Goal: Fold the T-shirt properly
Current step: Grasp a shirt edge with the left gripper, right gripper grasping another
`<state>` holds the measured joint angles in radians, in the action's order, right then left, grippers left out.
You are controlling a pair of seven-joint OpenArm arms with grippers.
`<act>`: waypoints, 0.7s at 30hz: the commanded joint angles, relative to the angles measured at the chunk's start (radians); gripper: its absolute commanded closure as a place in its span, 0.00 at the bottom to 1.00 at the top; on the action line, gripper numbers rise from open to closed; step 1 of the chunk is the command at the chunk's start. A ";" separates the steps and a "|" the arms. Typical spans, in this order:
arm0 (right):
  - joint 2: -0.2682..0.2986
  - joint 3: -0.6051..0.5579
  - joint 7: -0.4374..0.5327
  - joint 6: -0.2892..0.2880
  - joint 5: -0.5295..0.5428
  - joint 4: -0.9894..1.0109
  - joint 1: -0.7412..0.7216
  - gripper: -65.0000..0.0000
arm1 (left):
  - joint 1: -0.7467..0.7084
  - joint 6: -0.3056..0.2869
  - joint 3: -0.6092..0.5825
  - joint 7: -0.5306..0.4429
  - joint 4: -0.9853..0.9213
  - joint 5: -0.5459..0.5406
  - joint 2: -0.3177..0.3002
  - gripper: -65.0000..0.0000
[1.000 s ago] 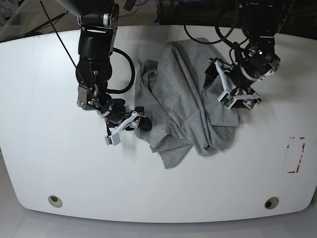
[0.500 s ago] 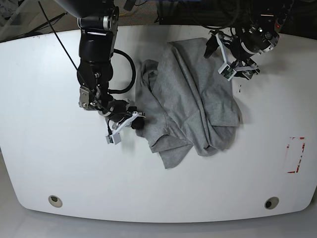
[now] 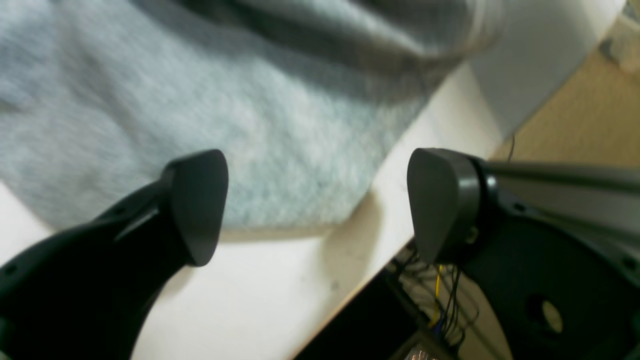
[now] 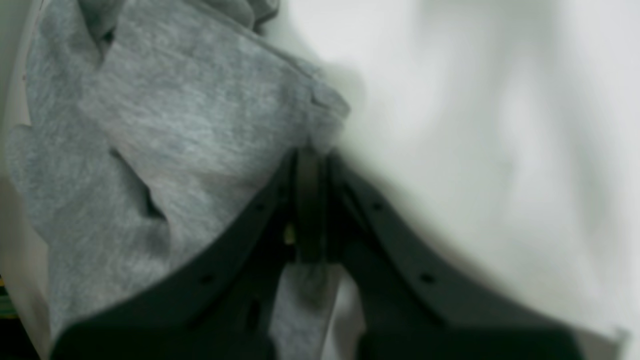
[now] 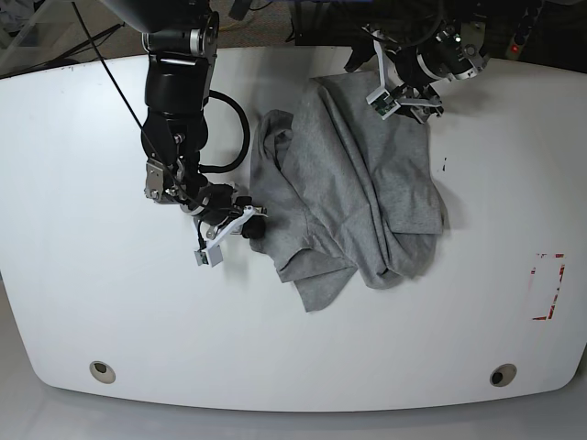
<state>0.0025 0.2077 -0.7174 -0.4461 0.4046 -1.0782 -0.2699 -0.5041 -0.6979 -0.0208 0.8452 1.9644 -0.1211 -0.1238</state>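
The light grey T-shirt (image 5: pixel 358 183) lies crumpled in folds in the middle of the white table (image 5: pixel 110 293). In the base view my right gripper (image 5: pixel 253 225) is at the shirt's left edge. The right wrist view shows that gripper (image 4: pixel 310 155) shut, with a fold of the T-shirt (image 4: pixel 175 120) pinched at its tips. My left gripper (image 5: pixel 393 87) hangs over the shirt's far end by the table's back edge. In the left wrist view it (image 3: pixel 317 200) is open, its dark fingers (image 3: pixel 197 205) spread above the T-shirt (image 3: pixel 200 100) and holding nothing.
The table's back edge (image 3: pixel 400 210) runs right under my left gripper, with cables and floor beyond it. A red marking (image 5: pixel 548 286) sits near the table's right edge. Two round holes (image 5: pixel 103 371) mark the front corners.
My left arm has moved from over the shirt's right side to its far end at the table's back edge, still open. My right gripper has shut on the shirt's left edge.
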 commanded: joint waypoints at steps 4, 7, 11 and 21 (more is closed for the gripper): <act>0.003 0.002 0.008 -0.004 0.009 -0.015 -0.021 1.00 | -0.005 0.000 0.003 -0.011 -0.004 -0.005 -0.055 0.19; 0.003 0.002 0.008 -0.004 0.007 -0.015 -0.021 1.00 | 0.002 0.000 0.003 -0.014 -0.050 -0.005 -0.089 0.19; 0.003 0.005 0.008 -0.004 0.012 -0.015 -0.021 1.00 | 0.017 0.000 -0.001 -0.014 -0.124 -0.005 -0.110 0.20; 0.003 0.002 0.002 -0.004 0.012 -0.102 -0.012 1.00 | 0.144 0.000 -0.035 -0.011 -0.308 -0.005 -0.145 0.93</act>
<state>0.0025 0.2100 -0.7391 -0.4450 0.3965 -1.1286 -0.2584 -0.3477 -0.6994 -0.0471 0.7063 1.7054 -0.2134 -0.2646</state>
